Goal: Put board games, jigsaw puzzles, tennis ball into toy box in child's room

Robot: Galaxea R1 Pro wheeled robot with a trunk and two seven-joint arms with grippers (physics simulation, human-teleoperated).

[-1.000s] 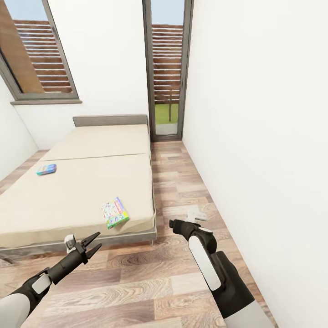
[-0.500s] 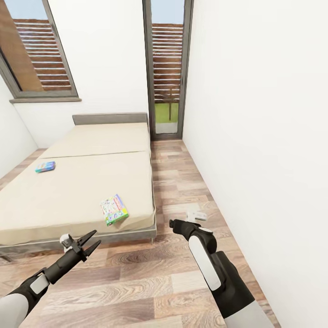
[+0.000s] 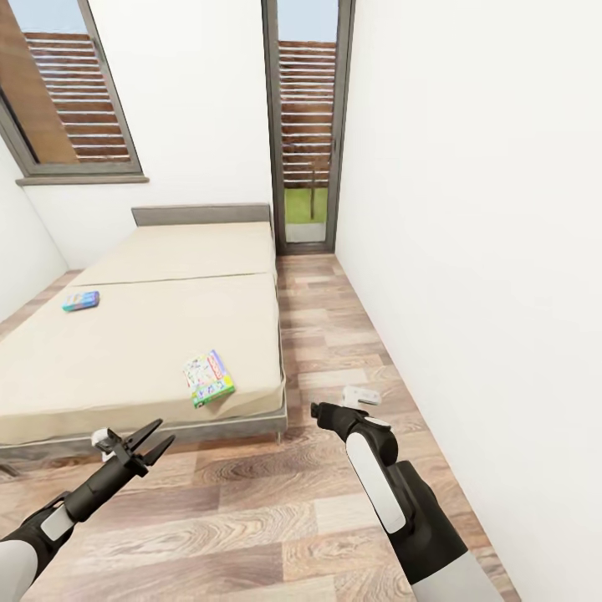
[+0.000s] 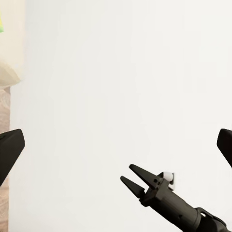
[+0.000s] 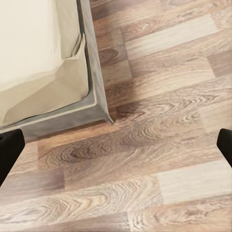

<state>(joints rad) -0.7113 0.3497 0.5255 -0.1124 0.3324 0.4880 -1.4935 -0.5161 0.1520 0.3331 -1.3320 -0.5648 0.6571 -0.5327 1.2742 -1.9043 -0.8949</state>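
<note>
Two board games lie on the cream bed (image 3: 125,351): a white one with multicoloured edges (image 3: 208,378) near the front right corner, and a small teal-blue one (image 3: 81,301) at the left side. My left gripper (image 3: 166,431) hangs open and empty over the floor, just in front of the bed's foot. My right gripper (image 3: 322,411) is open above the planks right of the bed corner, and the left wrist view catches it (image 4: 129,175) against the white wall. The right wrist view looks down on the bed corner (image 5: 53,72). The table and toy box are out of view.
A wood-plank aisle (image 3: 334,334) runs between the bed and the white right wall (image 3: 485,251) to a narrow glass door (image 3: 306,142). A window (image 3: 71,92) sits higher up, to the left of the grey headboard (image 3: 201,215).
My left arm has swung left along the foot of the bed, still open. The whole view has shifted slightly, so the camera moved. The right arm holds its pose.
</note>
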